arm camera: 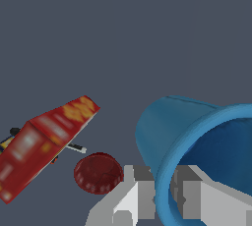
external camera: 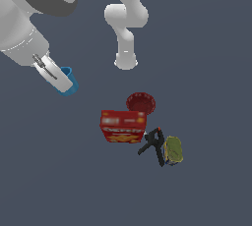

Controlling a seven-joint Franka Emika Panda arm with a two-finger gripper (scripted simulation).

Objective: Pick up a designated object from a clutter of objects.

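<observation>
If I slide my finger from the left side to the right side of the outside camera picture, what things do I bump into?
Small bright blue round cup held at the gripper → red cracker box → black clamp → yellow-green can. The dark red ribbed bowl overlaps the box's span.

I read no legible text; the red cracker box bears only blurred yellow-white print.

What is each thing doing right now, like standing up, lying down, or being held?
Small bright blue round cup: tilted, rim pinched by the gripper, away from the pile.
Gripper: shut on the cup's rim.
Red cracker box: resting on the floor.
Dark red ribbed bowl: upright, opening up.
Black clamp: lying flat.
Yellow-green can: lying beside the clamp.
</observation>
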